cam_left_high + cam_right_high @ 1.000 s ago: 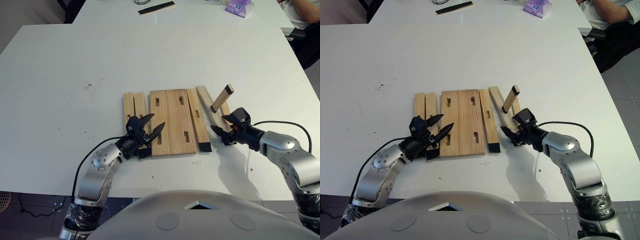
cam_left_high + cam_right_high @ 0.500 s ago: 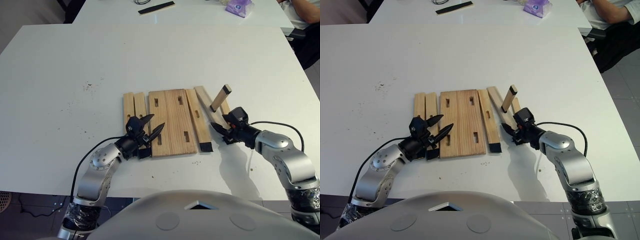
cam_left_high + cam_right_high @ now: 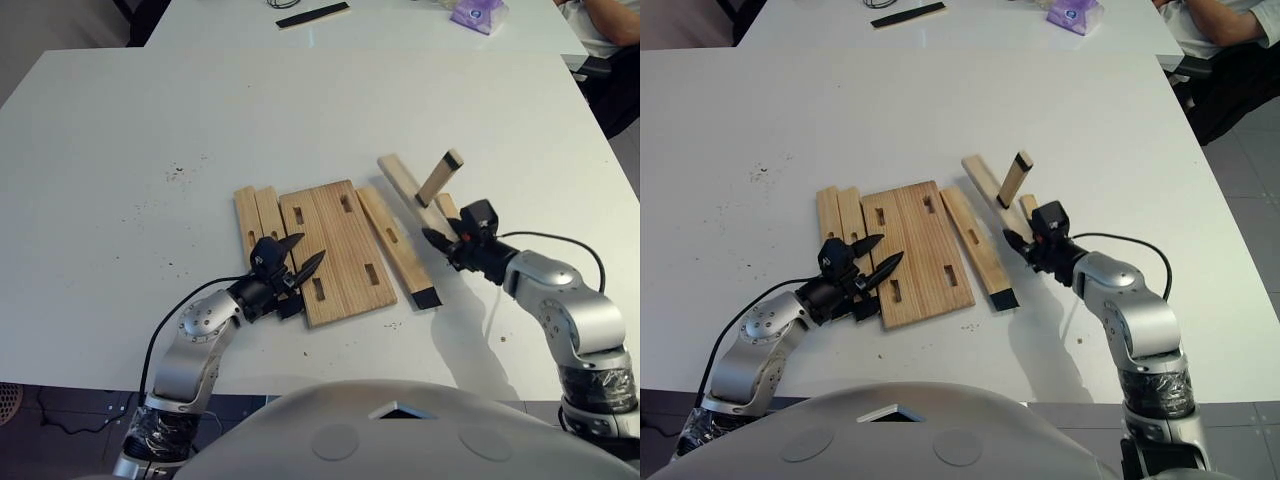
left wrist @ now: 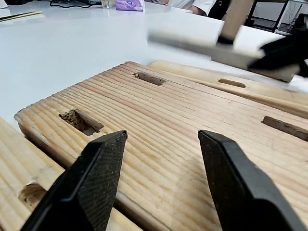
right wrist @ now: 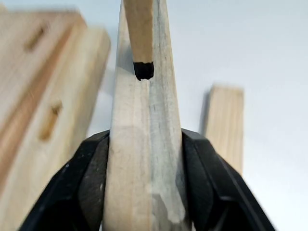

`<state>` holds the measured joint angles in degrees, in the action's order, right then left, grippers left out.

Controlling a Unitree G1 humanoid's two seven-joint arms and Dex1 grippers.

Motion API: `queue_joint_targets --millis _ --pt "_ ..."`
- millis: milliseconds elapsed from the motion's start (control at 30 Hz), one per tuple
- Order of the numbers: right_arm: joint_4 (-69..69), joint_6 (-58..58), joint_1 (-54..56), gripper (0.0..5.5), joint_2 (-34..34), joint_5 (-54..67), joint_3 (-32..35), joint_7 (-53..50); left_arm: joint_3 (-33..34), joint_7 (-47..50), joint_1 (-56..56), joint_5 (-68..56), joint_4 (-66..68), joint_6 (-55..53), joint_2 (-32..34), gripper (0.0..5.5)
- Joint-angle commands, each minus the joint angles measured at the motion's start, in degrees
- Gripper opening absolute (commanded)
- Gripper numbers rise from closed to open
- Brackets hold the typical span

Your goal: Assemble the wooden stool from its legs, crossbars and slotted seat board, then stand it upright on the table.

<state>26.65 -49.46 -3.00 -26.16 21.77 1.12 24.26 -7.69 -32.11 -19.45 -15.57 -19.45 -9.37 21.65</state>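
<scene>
1. Now we are early in the build, we think. Most parts lie flat on the white table (image 3: 150, 120), close to its near edge.
2. The seat board (image 3: 335, 250) lies flat in the middle with its slots facing up. Two wood strips (image 3: 256, 213) lie side by side just left of it.
3. A black-tipped leg (image 3: 397, 245) lies flat just right of the board.
4. Our right gripper (image 3: 445, 243) is squeezed tight on the near end of the held leg (image 3: 405, 185), farther right. A short crossbar (image 3: 440, 177) sticks up at a tilt from that leg.
5. Our left gripper (image 3: 312, 247) has its jaws wide apart and holds nothing. It hovers over the near left corner of the seat board.
6. We judge the step in hand is joining leg and crossbar. The next move calls for a firm hold, so the crossbar does not pop out. Its free end then needs a careful line-up with a slot in the black-tipped leg.
</scene>
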Motion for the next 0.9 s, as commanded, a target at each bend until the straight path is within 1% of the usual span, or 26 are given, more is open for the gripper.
queue_joint_targets --millis 33,100,133,233,267,333,467,533,700,900 --pt "2.03 0.52 8.05 2.02 1.06 10.52 5.87 6.52 4.25 -0.20 4.58 -9.44 -6.58 -5.93 -0.75 2.76" --pt "1.88 -1.99 12.56 2.02 -0.71 18.70 9.15 11.90 5.11 -2.12 7.11 -15.32 -12.15 -10.52 1.52 2.76" --pt "1.48 -3.04 14.80 2.02 -2.13 22.80 10.70 14.98 6.06 -2.61 8.76 -20.34 -14.83 -13.62 2.44 2.76" --pt "-1.67 -5.83 19.54 2.02 -5.99 33.54 16.20 21.27 9.90 -2.73 15.60 -39.74 -19.84 -21.41 4.91 3.17" --pt "-2.20 -6.88 20.36 2.02 -7.44 36.57 17.27 23.19 10.85 -2.02 17.91 -44.23 -20.36 -22.91 5.58 3.33" --pt "-2.09 -7.64 20.95 2.02 -10.47 40.21 17.84 27.74 12.21 0.35 21.93 -50.46 -20.19 -24.72 6.13 3.67" --pt "-2.58 -6.71 21.03 2.02 -15.01 42.75 17.21 36.37 13.92 2.64 26.02 -61.18 -18.75 -26.91 6.84 3.69" --pt "-3.13 -6.13 21.18 2.02 -16.65 43.19 16.44 39.62 14.08 4.14 27.41 -64.25 -17.84 -27.64 6.93 3.69" --pt "-4.53 -5.04 23.04 2.02 -16.90 42.60 13.63 41.92 12.84 4.68 29.23 -66.61 -17.61 -29.10 7.50 3.69" --pt "-6.37 -2.37 25.32 2.02 -14.55 38.87 5.67 44.22 9.69 3.46 30.45 -61.54 -17.93 -29.74 7.69 3.69"
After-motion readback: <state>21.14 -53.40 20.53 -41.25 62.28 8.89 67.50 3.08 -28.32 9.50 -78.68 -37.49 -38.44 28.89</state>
